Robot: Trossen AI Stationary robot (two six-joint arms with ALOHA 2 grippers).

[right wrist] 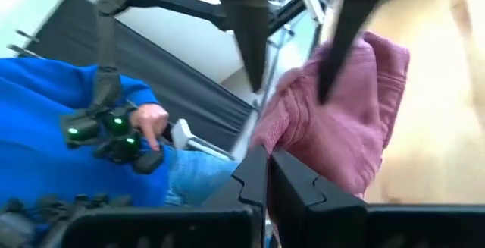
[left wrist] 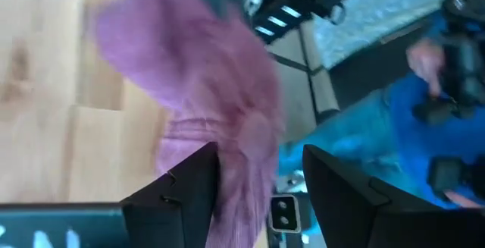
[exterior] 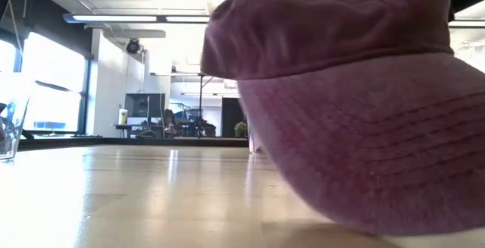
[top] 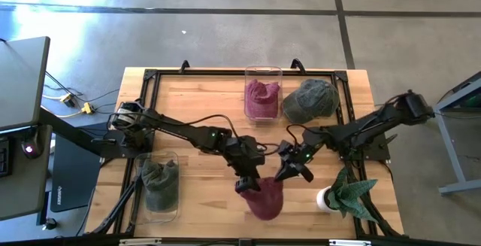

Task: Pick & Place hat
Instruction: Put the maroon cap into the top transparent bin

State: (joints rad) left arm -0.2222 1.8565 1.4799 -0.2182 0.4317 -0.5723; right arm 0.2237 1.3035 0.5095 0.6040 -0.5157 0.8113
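High view: the hat (top: 264, 198) is held up above the counter's (top: 203, 88) near edge, left gripper (top: 246, 183) over it, right gripper (top: 289, 172) beside it.

Low view: soft, light cloth; its brim looks the firmest hold.

Left wrist: jaws apart, seemingly straddling the hat.

Right wrist: jaws together, holding the hat.

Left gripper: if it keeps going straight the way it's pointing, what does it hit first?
The maroon hat. In the left wrist view the left gripper has its fingers open with the hat's fabric right ahead, partly between them. The high view agrees: it sits at the hat's top edge. Exact gap unclear; it may already touch.
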